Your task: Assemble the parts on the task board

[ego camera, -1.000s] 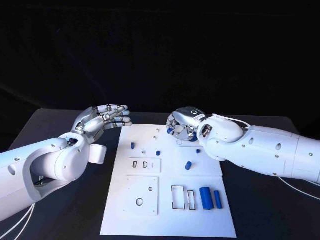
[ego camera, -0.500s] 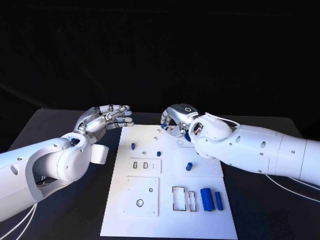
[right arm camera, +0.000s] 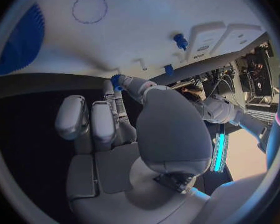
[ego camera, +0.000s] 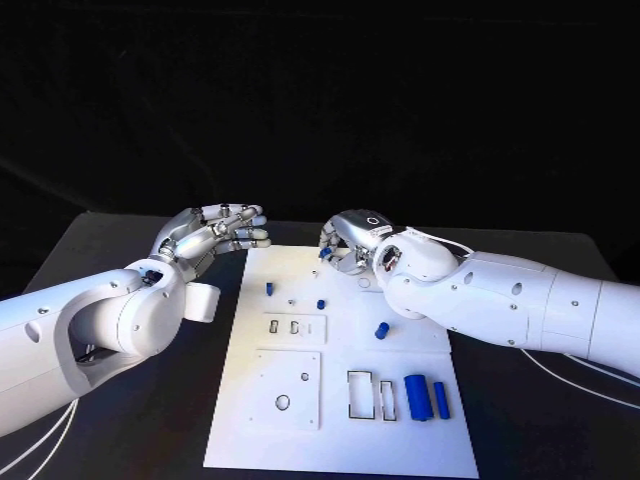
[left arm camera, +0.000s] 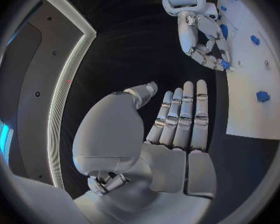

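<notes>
Right hand [ego camera: 352,243], frame centre, pinches a blue part [ego camera: 327,254] over the board [ego camera: 342,420]; left hand [ego camera: 216,235] spread, empty.

Black table [ego camera: 133,420], dark backdrop [ego camera: 320,90]

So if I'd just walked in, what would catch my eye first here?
Probably the two silver hands meeting at the far end of the white task board: the right hand pinches a small blue part over the board's far edge, while the left hand hovers just off its far left corner, holding nothing. Next, the two large blue cylinders lying side by side near the board's near right corner.
</notes>
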Robot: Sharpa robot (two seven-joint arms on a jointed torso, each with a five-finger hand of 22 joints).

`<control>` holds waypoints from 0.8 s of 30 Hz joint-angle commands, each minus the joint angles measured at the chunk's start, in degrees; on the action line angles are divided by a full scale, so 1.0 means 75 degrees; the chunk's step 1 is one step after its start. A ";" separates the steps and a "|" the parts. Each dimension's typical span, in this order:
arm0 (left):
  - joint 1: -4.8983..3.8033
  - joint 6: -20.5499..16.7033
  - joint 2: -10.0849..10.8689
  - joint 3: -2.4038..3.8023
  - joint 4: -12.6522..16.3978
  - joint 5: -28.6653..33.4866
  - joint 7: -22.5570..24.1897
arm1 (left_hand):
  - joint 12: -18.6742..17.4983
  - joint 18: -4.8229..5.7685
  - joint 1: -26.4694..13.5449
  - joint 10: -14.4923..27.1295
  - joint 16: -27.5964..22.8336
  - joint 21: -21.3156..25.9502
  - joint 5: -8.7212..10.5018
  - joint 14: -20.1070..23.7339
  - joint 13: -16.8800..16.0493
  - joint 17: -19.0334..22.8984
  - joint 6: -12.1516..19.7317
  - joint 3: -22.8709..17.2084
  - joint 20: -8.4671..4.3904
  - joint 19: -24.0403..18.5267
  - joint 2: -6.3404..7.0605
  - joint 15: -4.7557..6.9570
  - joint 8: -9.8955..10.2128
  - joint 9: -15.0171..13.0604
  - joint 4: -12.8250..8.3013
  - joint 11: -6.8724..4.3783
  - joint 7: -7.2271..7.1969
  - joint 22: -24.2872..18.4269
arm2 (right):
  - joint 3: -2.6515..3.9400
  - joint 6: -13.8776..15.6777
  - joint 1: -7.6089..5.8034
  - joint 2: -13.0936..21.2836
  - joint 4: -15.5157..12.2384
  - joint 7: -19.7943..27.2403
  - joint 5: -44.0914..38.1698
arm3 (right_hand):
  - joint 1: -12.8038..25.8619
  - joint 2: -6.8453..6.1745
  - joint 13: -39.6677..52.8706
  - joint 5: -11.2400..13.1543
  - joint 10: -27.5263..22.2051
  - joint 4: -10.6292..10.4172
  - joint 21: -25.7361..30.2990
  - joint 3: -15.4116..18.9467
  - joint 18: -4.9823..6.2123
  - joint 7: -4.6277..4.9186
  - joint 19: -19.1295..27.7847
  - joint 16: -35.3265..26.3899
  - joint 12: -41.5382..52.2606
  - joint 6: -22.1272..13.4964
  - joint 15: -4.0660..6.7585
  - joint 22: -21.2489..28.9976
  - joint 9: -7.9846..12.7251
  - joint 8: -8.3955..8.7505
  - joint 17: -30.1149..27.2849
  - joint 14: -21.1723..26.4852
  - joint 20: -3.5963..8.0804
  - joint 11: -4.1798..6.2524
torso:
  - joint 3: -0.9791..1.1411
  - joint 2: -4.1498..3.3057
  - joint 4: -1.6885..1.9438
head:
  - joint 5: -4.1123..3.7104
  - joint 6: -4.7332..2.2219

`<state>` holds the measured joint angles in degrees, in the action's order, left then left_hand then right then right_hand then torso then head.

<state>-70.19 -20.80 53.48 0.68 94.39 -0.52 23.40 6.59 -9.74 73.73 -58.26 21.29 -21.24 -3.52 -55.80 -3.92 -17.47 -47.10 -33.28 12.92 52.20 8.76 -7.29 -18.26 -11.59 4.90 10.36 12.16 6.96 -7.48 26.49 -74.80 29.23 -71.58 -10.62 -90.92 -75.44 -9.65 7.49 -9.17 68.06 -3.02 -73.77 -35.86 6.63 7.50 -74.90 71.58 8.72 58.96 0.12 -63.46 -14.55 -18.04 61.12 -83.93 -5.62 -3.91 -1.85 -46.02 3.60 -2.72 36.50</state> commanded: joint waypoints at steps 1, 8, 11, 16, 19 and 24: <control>-0.0030 0.0090 -0.0012 0.0007 -0.0001 0.0014 0.0034 | -0.0037 -0.0091 0.0023 0.0023 -0.0036 0.0033 0.0028 0.0035 0.0007 -0.0012 0.0056 0.0020 0.0037 -0.0007 -0.0052 -0.0011 0.0031 0.0001 -0.0006 0.0006 0.0212 -0.0008 | 0.0003 -0.0079 0.0014 -0.0012 -0.0012 -0.0020 0.0055 | -0.0018 0.0006 0.0010 -0.0043 0.0006 -0.0005 0.0011 -0.0042 -0.0140 -0.0014 0.0036 0.0025 0.0017 -0.0020 0.0054 0.0015 -0.0755 -0.0347 -0.0010 -0.0081 0.0008 -0.0012 | 0.0000 -0.0012 -0.0002 | 0.0022 0.0007; -0.0056 0.0086 -0.0015 0.0007 -0.0004 0.0015 0.0032 | -0.0037 -0.0091 0.0023 0.0023 -0.0036 0.0033 0.0028 0.0035 0.0007 -0.0012 0.0056 0.0020 0.0037 -0.0007 -0.0052 -0.0011 0.0031 0.0001 -0.0006 0.0006 0.0212 -0.0008 | 0.0004 -0.0048 0.0019 0.0000 -0.0056 -0.0001 0.0061 | -0.0010 -0.0001 0.0009 -0.0042 0.0001 -0.0008 0.0011 -0.0042 -0.0140 -0.0013 0.0037 0.0026 0.0014 -0.0030 0.0052 0.0015 -0.0765 -0.0352 -0.0012 -0.0081 0.0006 -0.0013 | -0.0004 -0.0028 0.0002 | 0.0027 0.0011; -0.0065 0.0082 -0.0014 0.0007 -0.0007 0.0015 0.0028 | -0.0037 -0.0091 0.0023 0.0023 -0.0036 0.0033 0.0028 0.0035 0.0007 -0.0012 0.0056 0.0020 0.0037 -0.0007 -0.0052 -0.0011 0.0031 0.0001 -0.0006 0.0006 0.0212 -0.0008 | 0.0004 -0.0067 0.0020 0.0006 -0.0072 0.0001 0.0062 | -0.0002 -0.0008 0.0008 -0.0042 -0.0005 -0.0010 0.0027 -0.0042 -0.0134 -0.0011 0.0053 0.0019 0.0010 -0.0040 0.0051 0.0039 -0.0774 -0.0355 -0.0026 -0.0078 0.0005 -0.0015 | -0.0005 -0.0030 0.0007 | 0.0029 0.0006; -0.0073 0.0081 -0.0008 0.0007 -0.0011 0.0015 0.0023 | -0.0048 -0.0091 0.0018 0.0028 -0.0041 0.0033 0.0028 0.0034 0.0004 -0.0021 0.0067 0.0027 0.0040 -0.0007 -0.0057 -0.0016 0.0038 0.0001 0.0001 0.0012 0.0219 -0.0010 | 0.0004 -0.0126 0.0020 -0.0016 -0.0058 -0.0004 0.0065 | 0.0017 -0.0028 0.0003 -0.0041 -0.0027 -0.0015 0.0033 -0.0045 -0.0133 -0.0006 0.0061 0.0007 -0.0003 -0.0072 0.0046 0.0043 -0.0796 -0.0360 -0.0050 -0.0071 0.0001 -0.0022 | -0.0008 -0.0039 0.0005 | 0.0041 -0.0004; -0.0076 0.0083 -0.0009 0.0007 -0.0012 0.0015 0.0014 | -0.0048 -0.0091 0.0018 0.0028 -0.0041 0.0033 0.0028 0.0034 0.0004 -0.0021 0.0067 0.0027 0.0040 -0.0007 -0.0057 -0.0016 0.0038 0.0001 0.0001 0.0012 0.0219 -0.0010 | 0.0004 -0.0194 0.0020 -0.0045 -0.0025 -0.0019 0.0066 | 0.0025 -0.0039 -0.0001 -0.0041 -0.0047 -0.0016 0.0021 -0.0051 -0.0137 -0.0001 0.0051 0.0025 -0.0014 -0.0098 0.0042 0.0020 -0.0811 -0.0362 -0.0028 -0.0074 -0.0002 -0.0028 | -0.0008 -0.0040 0.0007 | 0.0033 -0.0012; -0.0079 0.0096 -0.0011 0.0007 -0.0008 0.0016 0.0007 | -0.0051 -0.0091 0.0016 0.0030 -0.0043 0.0033 0.0028 0.0034 0.0003 -0.0024 0.0070 0.0029 0.0041 -0.0007 -0.0057 -0.0017 0.0040 0.0001 0.0003 0.0013 0.0221 -0.0011 | 0.0004 -0.0274 0.0020 -0.0071 0.0015 0.0001 0.0096 | 0.0053 -0.0060 -0.0010 -0.0041 -0.0093 -0.0029 0.0037 -0.0063 -0.0133 0.0017 0.0069 0.0022 -0.0038 -0.0161 0.0029 0.0036 -0.0843 -0.0360 -0.0048 -0.0070 -0.0011 -0.0046 | -0.0016 -0.0056 0.0019 | 0.0021 -0.0012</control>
<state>-70.68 -20.82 53.49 0.68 94.26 -0.50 23.27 6.60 -9.73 73.73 -58.26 21.29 -21.24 -3.52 -55.80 -3.92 -17.57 -46.90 -33.28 12.92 52.20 8.76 -7.29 -18.26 -11.58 4.90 10.36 11.96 6.97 -7.43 25.99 -74.72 28.73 -71.61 -10.49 -90.23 -75.47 -9.78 7.51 -9.31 67.76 -3.12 -73.77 -35.93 6.62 7.69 -74.88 71.58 8.69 58.19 0.12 -63.26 -14.55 -18.88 60.84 -83.93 -5.65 -4.22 -1.92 -46.35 3.69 -2.53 36.40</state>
